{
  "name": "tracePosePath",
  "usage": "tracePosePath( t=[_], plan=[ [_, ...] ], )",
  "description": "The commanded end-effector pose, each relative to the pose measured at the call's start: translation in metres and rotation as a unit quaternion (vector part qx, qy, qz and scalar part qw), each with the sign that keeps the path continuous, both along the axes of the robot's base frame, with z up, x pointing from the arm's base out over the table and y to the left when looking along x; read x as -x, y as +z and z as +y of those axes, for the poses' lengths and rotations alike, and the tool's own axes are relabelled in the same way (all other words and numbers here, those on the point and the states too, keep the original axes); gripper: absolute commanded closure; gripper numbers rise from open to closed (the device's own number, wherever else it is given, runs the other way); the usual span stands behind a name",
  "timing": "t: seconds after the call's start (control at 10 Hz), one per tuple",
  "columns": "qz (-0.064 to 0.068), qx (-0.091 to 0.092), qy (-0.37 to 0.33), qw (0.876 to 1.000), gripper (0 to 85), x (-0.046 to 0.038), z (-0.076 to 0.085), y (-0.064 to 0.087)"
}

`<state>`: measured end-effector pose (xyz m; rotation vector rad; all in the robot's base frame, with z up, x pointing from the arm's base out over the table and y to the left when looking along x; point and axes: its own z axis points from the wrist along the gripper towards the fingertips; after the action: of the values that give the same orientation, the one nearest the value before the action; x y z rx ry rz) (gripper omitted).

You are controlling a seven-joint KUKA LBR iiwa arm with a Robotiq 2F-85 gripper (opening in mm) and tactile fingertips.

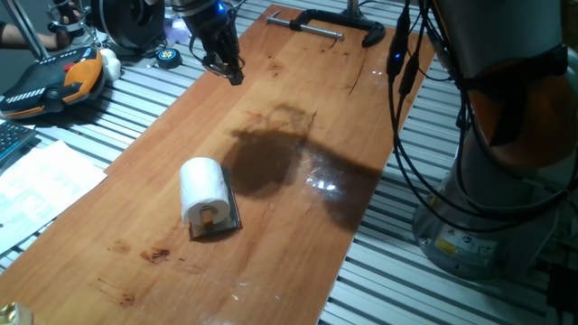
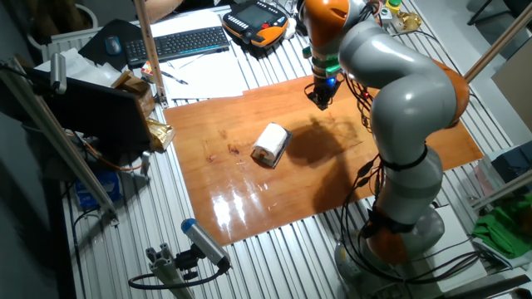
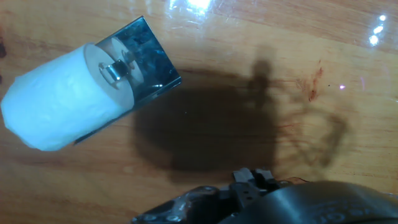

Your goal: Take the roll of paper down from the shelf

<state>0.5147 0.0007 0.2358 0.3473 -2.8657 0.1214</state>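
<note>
The roll of paper is a white cylinder lying on its side on the shelf, a small grey metal plate resting on the wooden board. The shelf's short peg pokes into the roll's core. My gripper hangs well above the board's far end, away from the roll, and is shut with nothing between its fingers. The other fixed view shows the roll at mid-board and the gripper up and to its right. In the hand view the roll and shelf sit at upper left.
A black clamp grips the board's far edge. An orange and black handheld pendant and white paper sheets lie left of the board. A keyboard sits there too. The robot's base and cables stand at the right.
</note>
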Motion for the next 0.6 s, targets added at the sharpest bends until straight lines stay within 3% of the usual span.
tracePosePath(
  t=[0.0, 0.3, 0.5],
  plan=[
    [0.000, 0.000, 0.000, 1.000, 84.0, 0.0000, 0.0000, 0.0000],
    [-0.002, -0.007, 0.001, 1.000, 84.0, 0.0004, -0.0011, 0.0001],
    [-0.004, -0.044, 0.006, 0.999, 83.7, 0.0009, -0.0051, 0.0011]
  ],
)
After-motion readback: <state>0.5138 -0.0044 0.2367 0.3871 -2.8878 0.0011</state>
